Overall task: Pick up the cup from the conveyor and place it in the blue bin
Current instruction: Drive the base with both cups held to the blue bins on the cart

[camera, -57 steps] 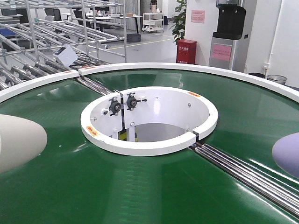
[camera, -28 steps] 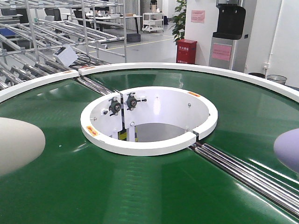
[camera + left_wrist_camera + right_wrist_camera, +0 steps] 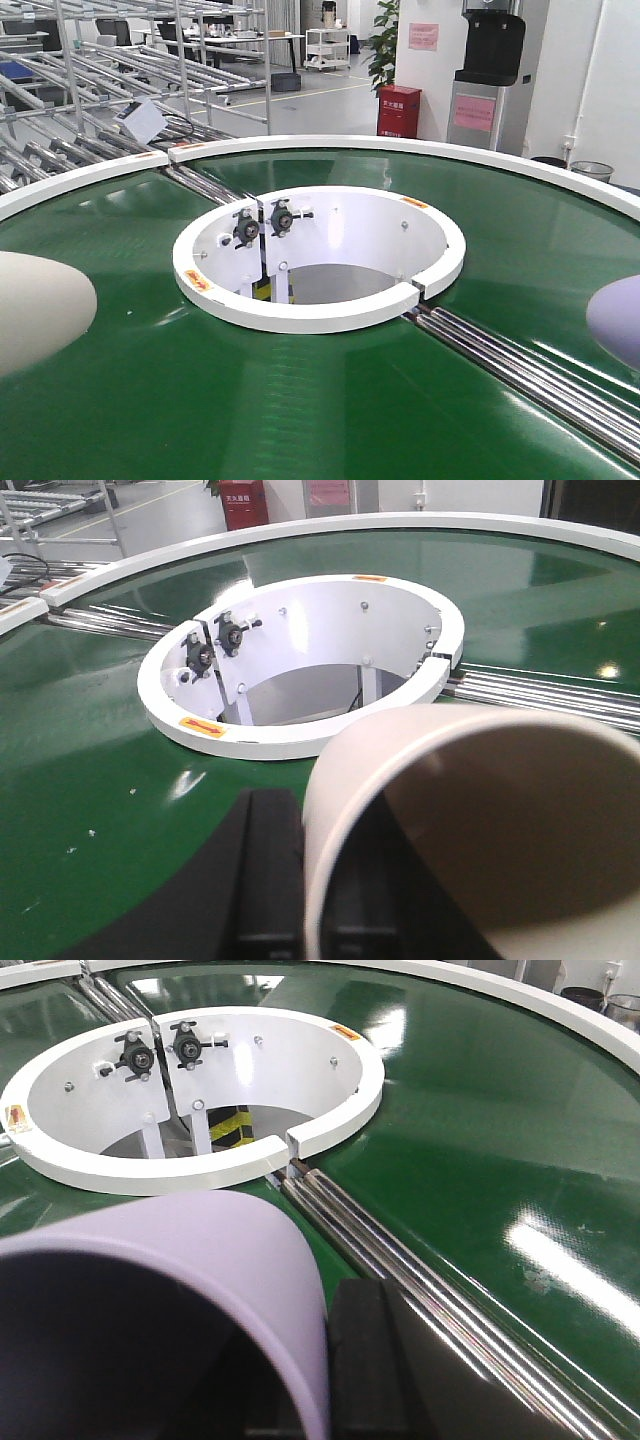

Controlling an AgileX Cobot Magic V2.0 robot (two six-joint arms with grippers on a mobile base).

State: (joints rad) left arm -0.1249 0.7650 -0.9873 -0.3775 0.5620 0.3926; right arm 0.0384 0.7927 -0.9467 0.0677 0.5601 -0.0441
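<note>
Left gripper point(image 3: 312, 900) is closed on a cream cup point(image 3: 480, 810), right gripper point(image 3: 325, 1380) on a lilac cup point(image 3: 170, 1250); both are being held still.

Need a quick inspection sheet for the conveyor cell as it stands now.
Surface: conveyor, green belt, no loose cups seen on it; steel rollers at the seam.
Job's things: cream cup and lilac cup, each held in a gripper; blue bin not in view.
Clutter: nothing seen.
Grippers: left gripper shut on cream cup's wall; right gripper shut on lilac cup's wall.
Cables: black cable by the white box at the conveyor's far left edge.
Surroundings: roller racks, red cabinet, plant.
</note>
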